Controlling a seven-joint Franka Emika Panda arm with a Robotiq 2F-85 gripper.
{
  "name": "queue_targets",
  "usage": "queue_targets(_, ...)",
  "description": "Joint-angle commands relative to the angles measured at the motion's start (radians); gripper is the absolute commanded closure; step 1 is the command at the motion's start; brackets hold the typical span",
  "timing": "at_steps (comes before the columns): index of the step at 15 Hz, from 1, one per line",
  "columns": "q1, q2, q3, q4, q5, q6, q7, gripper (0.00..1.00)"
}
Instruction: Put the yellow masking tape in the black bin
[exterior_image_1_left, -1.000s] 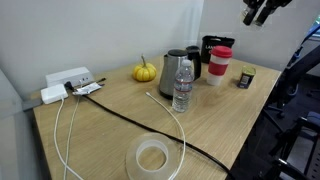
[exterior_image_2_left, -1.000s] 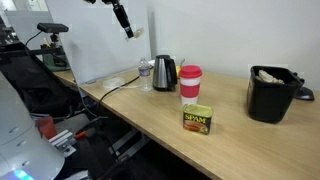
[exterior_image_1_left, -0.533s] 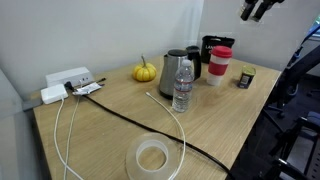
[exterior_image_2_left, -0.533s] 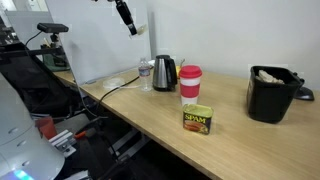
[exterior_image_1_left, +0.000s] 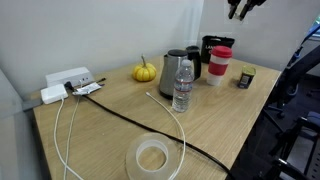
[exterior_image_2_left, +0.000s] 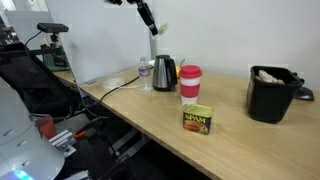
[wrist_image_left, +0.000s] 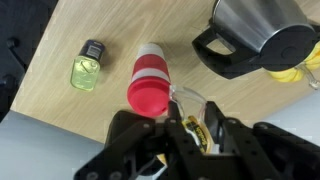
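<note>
In the wrist view my gripper (wrist_image_left: 194, 130) is shut on the yellow masking tape (wrist_image_left: 200, 135), a small clear roll with a yellow and black label, held upright between the fingers. In both exterior views the gripper (exterior_image_1_left: 240, 8) (exterior_image_2_left: 150, 20) hangs high above the table, over the kettle and cup. The tape shows in one of them as a small pale blob at the fingertips. The black bin (exterior_image_2_left: 272, 92) stands at the far end of the table with pale stuff inside; it also shows behind the cup (exterior_image_1_left: 212, 44).
Below the gripper stand a red-lidded cup (wrist_image_left: 148, 85) (exterior_image_2_left: 190, 82), a steel kettle (wrist_image_left: 255, 35) (exterior_image_2_left: 164, 72) and a Spam can (wrist_image_left: 87, 70) (exterior_image_2_left: 197, 120). A water bottle (exterior_image_1_left: 182, 85), mini pumpkin (exterior_image_1_left: 145, 72), large pale tape roll (exterior_image_1_left: 152, 156) and cables (exterior_image_1_left: 110, 110) lie further along.
The arm has moved a little way across the table with the tape in it, toward the wall, nearer the bin. Nothing on the table moved.
</note>
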Motion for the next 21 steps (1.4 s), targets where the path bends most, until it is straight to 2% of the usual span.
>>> queue_targets(1, 0.017, 0.018, -0.020, 0.011, -0.014, -0.003, 0.010, 0.69)
queue_targets(9, 0.023, 0.008, -0.020, 0.009, -0.012, -0.005, 0.009, 0.69)
queue_targets(10, 0.017, 0.014, -0.017, 0.012, -0.017, -0.008, 0.020, 0.92)
queue_targets(14, -0.022, 0.056, -0.019, 0.043, -0.060, 0.008, 0.072, 0.92)
queue_targets(21, -0.084, 0.208, -0.085, 0.151, -0.245, 0.033, 0.199, 0.92)
